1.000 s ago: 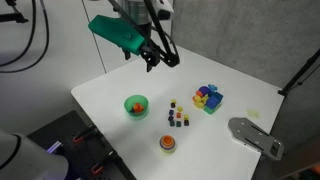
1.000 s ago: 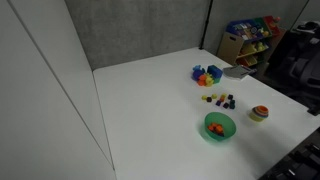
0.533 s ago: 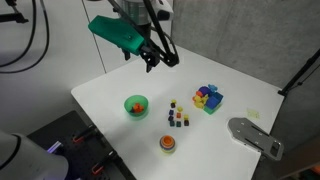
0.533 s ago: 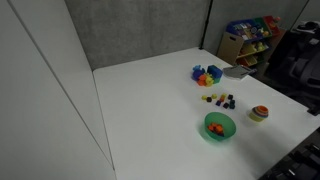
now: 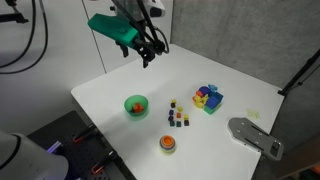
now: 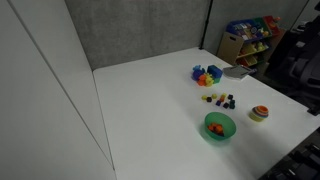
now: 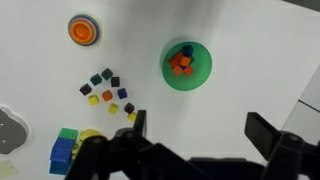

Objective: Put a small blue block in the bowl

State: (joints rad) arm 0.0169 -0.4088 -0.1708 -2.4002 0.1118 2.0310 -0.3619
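The green bowl stands on the white table with an orange-red item inside; it also shows in an exterior view and in the wrist view. Several tiny coloured cubes lie in a loose group beside it, also seen in both exterior views. One of them looks like the small blue block, at the group's edge. My gripper hangs high above the table, open and empty; in the wrist view its fingers frame bare table below the bowl.
A pile of larger yellow, blue, purple and green blocks sits past the cubes. A small orange-topped stack of coloured rings lies near the table's front edge. A grey flat object overhangs one edge.
The gripper has shifted slightly up and to the left in the exterior view. Nothing on the table has moved.
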